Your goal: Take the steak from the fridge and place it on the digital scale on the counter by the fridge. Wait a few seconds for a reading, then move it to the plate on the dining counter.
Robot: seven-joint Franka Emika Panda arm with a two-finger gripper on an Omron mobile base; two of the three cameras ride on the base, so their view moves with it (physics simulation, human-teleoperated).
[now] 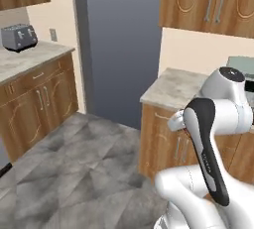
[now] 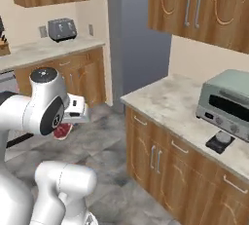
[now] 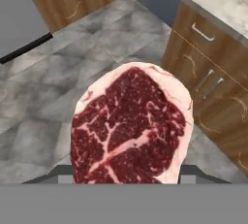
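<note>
While the steak (image 3: pixel 130 128) hangs in the robot's claw above the grey tiled floor, the first step of the job looks complete: the meat is out of the fridge and in the robot's keeping. From the camera on the hand, the red marbled slab fills the middle of the picture, its lower edge sunk between the two fingers, which are spread fairly wide and closed against it. I judge the weighing, the wait and the trip to the plate all remain to be done.

Going from left to right across the room as seen from behind the arm's right side: on the far left, a silver toaster (image 2: pixel 62 28) sits on a stone top over wooden cabinets. Next comes the white arm, with a sliver of red meat showing just beneath the gripper (image 2: pixel 63 130). Past a tall grey panel in the middle stands the counter (image 2: pixel 170 100), beige marbled stone over brown cabinets with silver handles. At its right end is a pale green toaster oven (image 2: pixel 228 102), its dark window too dim to show anything inside. Just in front of it lies the digital scale (image 2: pixel 220 141), small and black, its round grey disc bare. The steak is well apart from it.
</note>
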